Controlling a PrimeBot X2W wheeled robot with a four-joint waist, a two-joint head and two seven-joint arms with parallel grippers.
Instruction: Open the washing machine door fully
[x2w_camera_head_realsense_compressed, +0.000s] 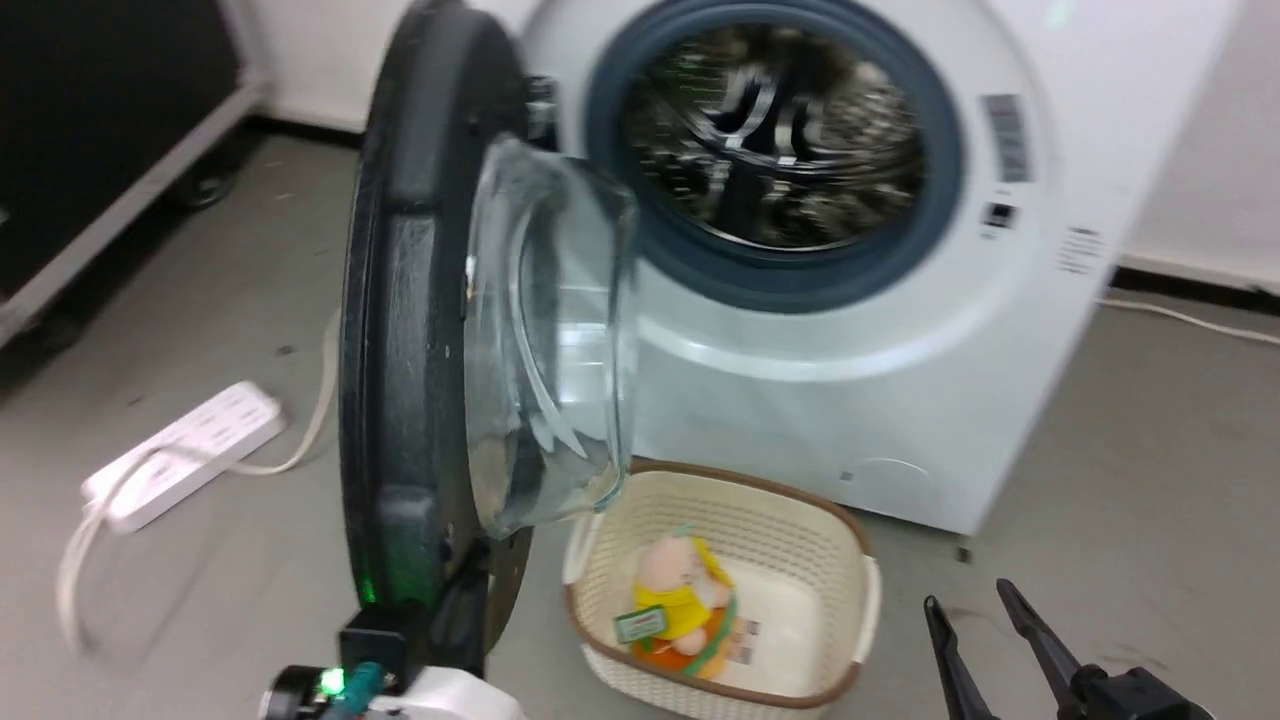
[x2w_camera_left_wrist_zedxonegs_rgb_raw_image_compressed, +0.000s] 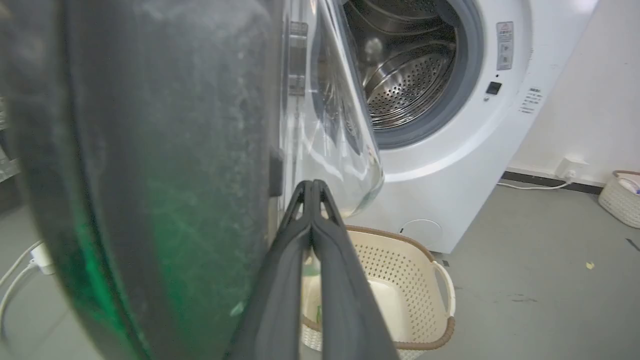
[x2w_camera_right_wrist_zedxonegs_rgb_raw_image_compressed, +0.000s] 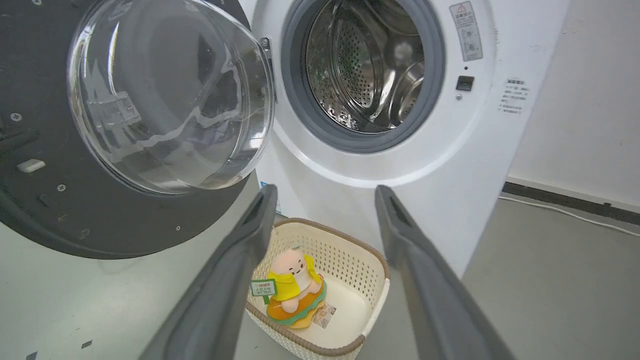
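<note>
The washing machine door (x2w_camera_head_realsense_compressed: 410, 330) stands open, hinged at the left of the drum opening and turned out from the white washing machine (x2w_camera_head_realsense_compressed: 900, 420) so that the head view meets it nearly edge-on. It is a wide round disc with a thick, dull black rim, dusty and scuffed up close in the left wrist view. A clear glass bowl (x2w_camera_head_realsense_compressed: 555, 340) bulges from its inner face toward the machine's front, its low edge hanging above the far-left corner of a cream laundry basket (x2w_camera_head_realsense_compressed: 800, 500) on the floor. In the right wrist view the inner face shows screws and a small pale block.

The left tool (x2w_camera_left_wrist_zedxonegs_rgb_raw_image_compressed: 312, 186) has its 2 fingers pressed together with nothing between them, tips just beside the door's inner face and below the bowl; I cannot tell whether they touch the door. The right tool (x2w_camera_head_realsense_compressed: 968, 595) hangs low at the right, well apart from the door, fingers spread wide.

The head view is blurred, so the steel drum (x2w_camera_head_realsense_compressed: 770, 140) smears into streaks. The door's top is cut off by the frame, the bowl covers most of the hinge, and the left tool's dark fingers show beside the door's lower rim there. A green glow tints that rim. The labels on the machine are too small to read. A plush toy (x2w_camera_head_realsense_compressed: 680, 600) sits in the basket.
</note>
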